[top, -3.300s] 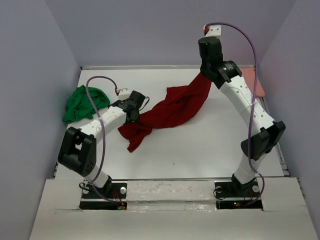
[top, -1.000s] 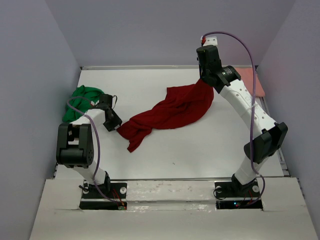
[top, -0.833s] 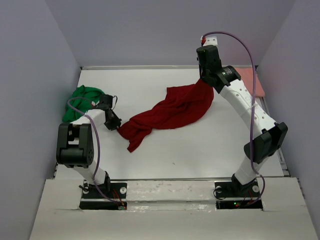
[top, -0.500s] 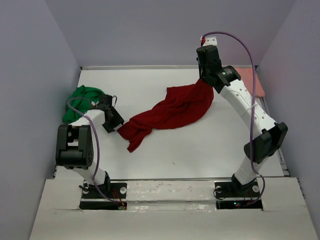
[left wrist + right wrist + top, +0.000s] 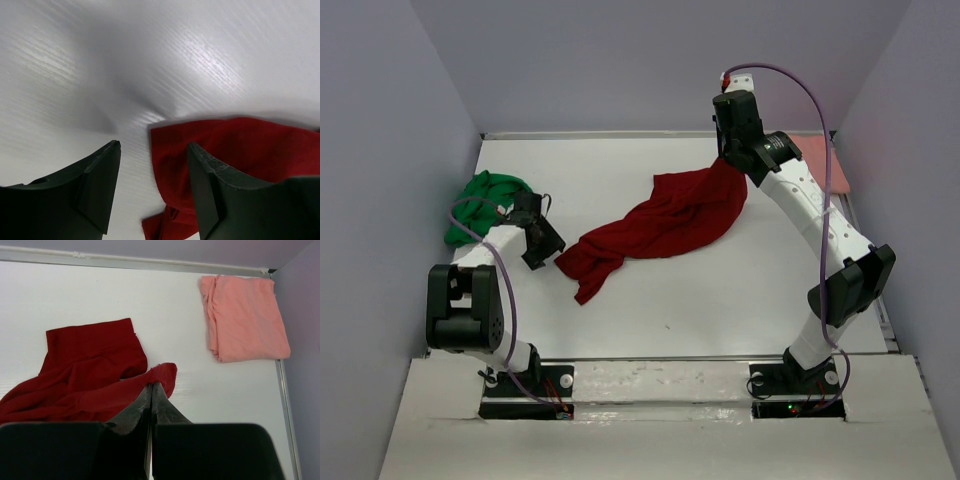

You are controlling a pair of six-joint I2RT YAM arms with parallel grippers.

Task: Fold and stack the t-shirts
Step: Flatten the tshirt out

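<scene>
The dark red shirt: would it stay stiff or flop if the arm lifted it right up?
Probably floppy: the dark red shirt sags in loose folds from the corner pinched by the right fingers, the rest trailing on the table. Likely light, since that one pinch carries the raised part. Pushed, it would probably bunch rather than slide whole.

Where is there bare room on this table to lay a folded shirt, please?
Bare table: the strip between the dark red shirt and the near edge, and the far stretch along the back edge, right of the green shirt. Crowded: the middle diagonal, and far right by the pink shirt.
</scene>
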